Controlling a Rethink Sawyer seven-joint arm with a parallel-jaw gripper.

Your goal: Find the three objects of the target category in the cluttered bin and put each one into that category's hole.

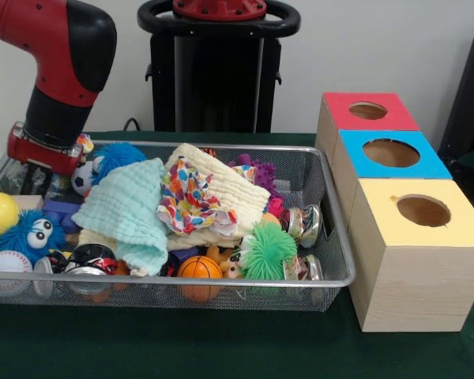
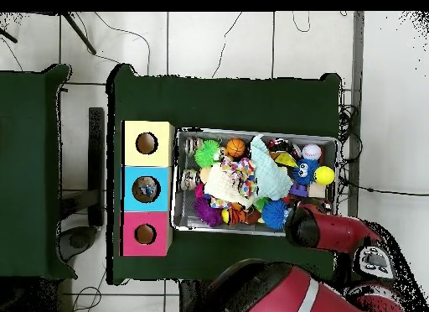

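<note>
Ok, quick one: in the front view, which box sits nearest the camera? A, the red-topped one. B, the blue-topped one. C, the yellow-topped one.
C: the yellow-topped box is lowest and largest in the front view, with the blue-topped box behind it and the red-topped box farthest back.

A lab: green-clothed table [image 2: 226, 99], tiled floor [image 2: 209, 40] strewn with cables [image 2: 226, 44]

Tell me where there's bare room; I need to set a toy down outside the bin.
The green table is bare in front of the wire bin, and behind it, in the overhead view. The bin itself is crowded with toys and cloths.
</note>
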